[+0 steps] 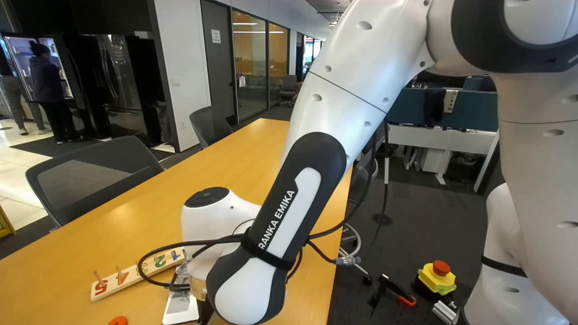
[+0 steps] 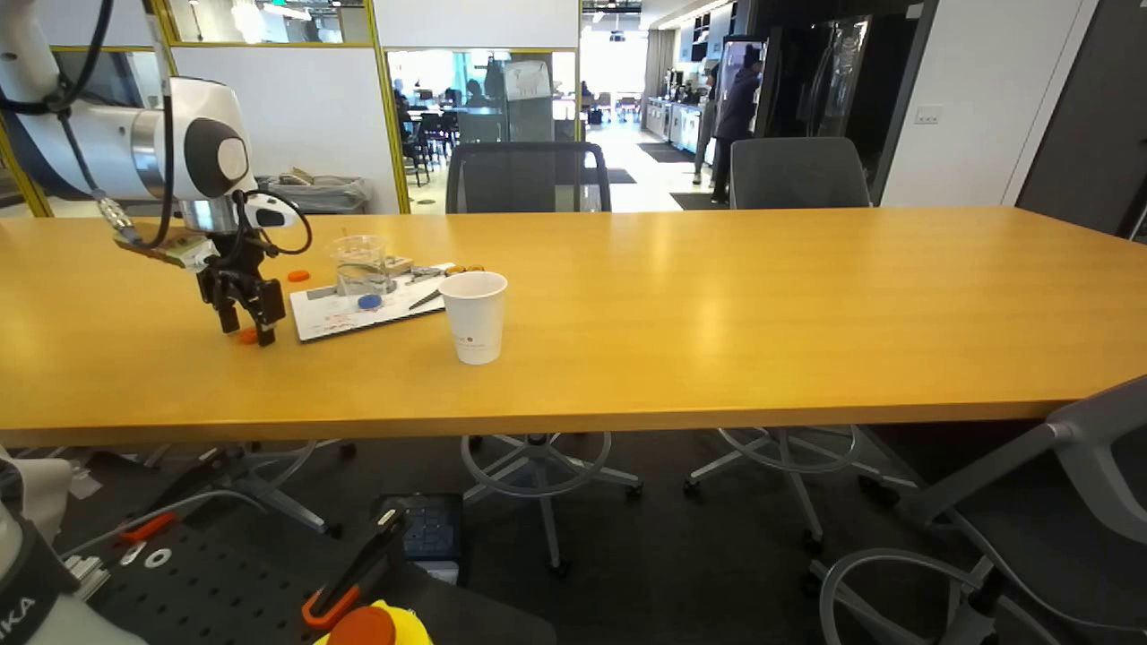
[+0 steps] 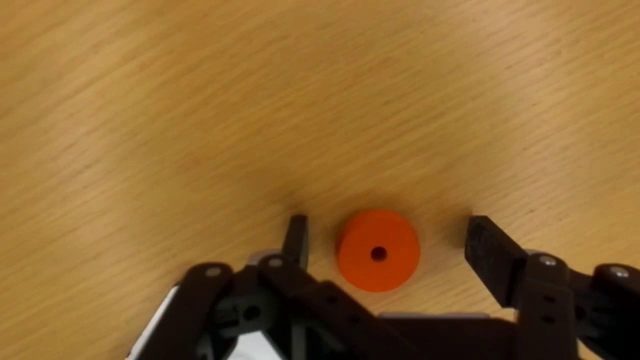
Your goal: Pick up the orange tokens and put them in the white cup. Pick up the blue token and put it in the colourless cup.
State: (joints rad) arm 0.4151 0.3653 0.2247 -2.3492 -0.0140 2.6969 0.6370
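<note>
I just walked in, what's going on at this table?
A robot arm has its open tool straddling an orange token on the table, not gripping it yet: gaps show on both sides. A second orange token lies nearby, and the blue token is on a white board by the clear cup. The white cup stands upright.

One token (image 3: 378, 272) is orange, another token (image 2: 369, 302) blue, the white cup (image 2: 474, 315) red-printed

Orange tokens (image 3: 376, 235) flat; white cup (image 2: 476, 315) upright.
</note>
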